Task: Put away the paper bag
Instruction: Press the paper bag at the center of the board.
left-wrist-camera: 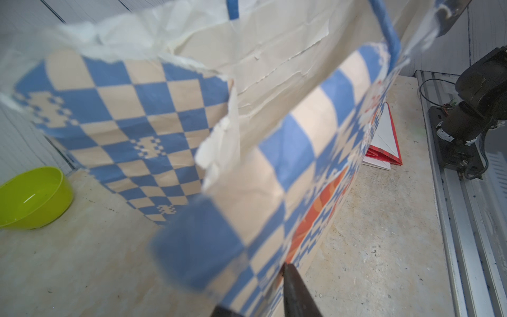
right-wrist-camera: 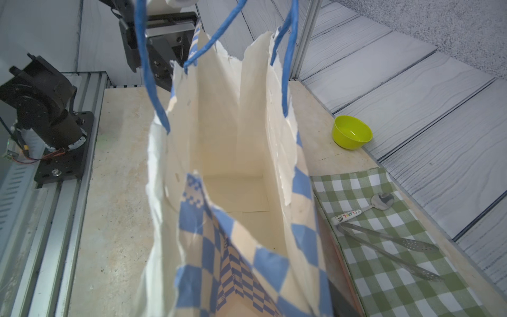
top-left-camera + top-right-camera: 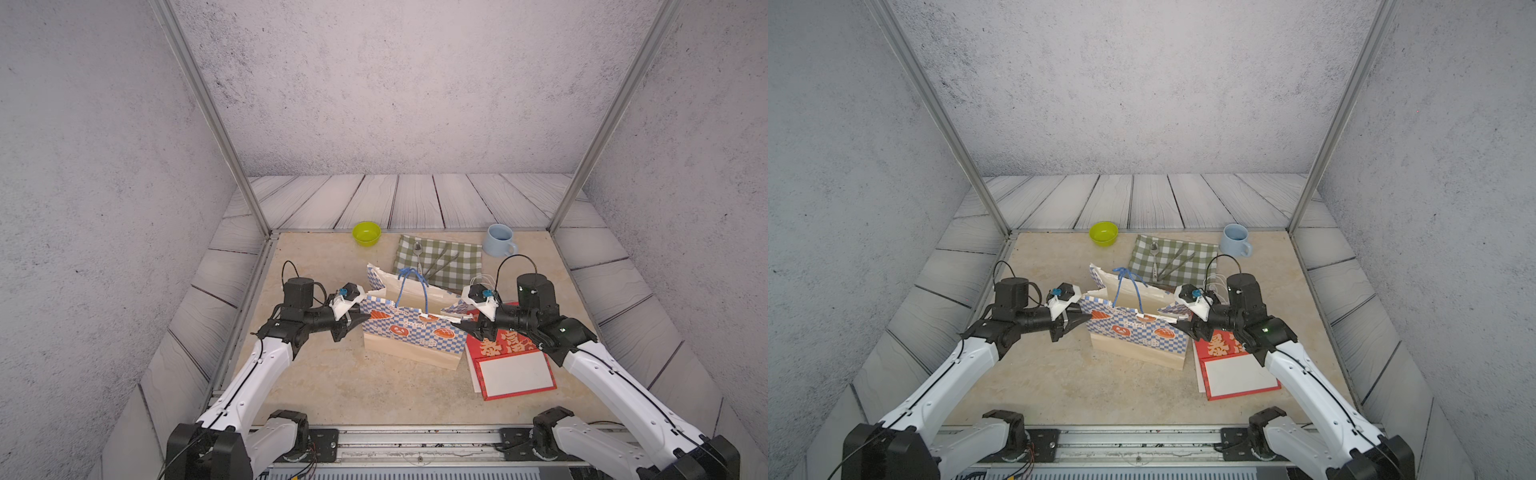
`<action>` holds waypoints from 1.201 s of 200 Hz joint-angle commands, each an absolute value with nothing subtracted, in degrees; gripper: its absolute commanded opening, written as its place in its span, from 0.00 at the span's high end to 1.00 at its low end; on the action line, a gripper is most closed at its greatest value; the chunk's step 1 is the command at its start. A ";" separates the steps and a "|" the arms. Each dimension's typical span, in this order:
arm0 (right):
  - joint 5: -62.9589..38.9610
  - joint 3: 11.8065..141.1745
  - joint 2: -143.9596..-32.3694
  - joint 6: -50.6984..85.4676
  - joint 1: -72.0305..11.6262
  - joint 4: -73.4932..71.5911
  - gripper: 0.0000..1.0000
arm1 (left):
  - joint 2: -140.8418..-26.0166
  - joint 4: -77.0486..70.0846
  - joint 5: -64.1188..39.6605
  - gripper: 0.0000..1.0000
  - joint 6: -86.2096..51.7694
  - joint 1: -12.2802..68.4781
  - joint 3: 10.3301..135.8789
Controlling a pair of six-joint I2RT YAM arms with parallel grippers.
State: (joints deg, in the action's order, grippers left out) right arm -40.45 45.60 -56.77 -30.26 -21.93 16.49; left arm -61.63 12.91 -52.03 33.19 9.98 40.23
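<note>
Top views both showed the beige stone-look tabletop (image 3: 332, 382) bearing the blue-and-cream checked paper bag (image 3: 411, 332), upright and open at mid-table, just beside a flat red-and-white card folder (image 3: 513, 368). The left gripper (image 3: 363, 319) was clamped on the bag's left rim; the right gripper (image 3: 457, 326) sat at its right rim, and whether its jaws gripped I could not tell

No text is reading out clearly. Large golden Chinese characters are showing on the flat red paper folder (image 3: 507, 349) lying just behind and below the right jaws, partly covered and illegible. A small script word is showing on the blue-and-cream checked paper bag (image 3: 411, 332) between the left jaws and the right jaws, too small to read. Coloured lettering is running along the white-handled metal spoon (image 2: 356, 212), blurred.
</note>
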 commanded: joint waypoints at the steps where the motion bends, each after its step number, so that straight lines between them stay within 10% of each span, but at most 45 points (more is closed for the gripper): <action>1: -41.36 47.02 -56.48 -32.67 -21.86 17.93 0.37 | -62.14 12.76 -52.02 0.74 33.75 9.78 40.16; 166: -40.65 48.17 -58.95 -32.61 -21.81 15.07 0.82 | -59.00 18.63 -42.13 0.55 30.17 9.71 42.89; 240: -43.88 52.60 -58.94 -32.35 -21.84 15.71 0.99 | -42.88 27.30 -33.89 0.22 27.10 9.49 43.63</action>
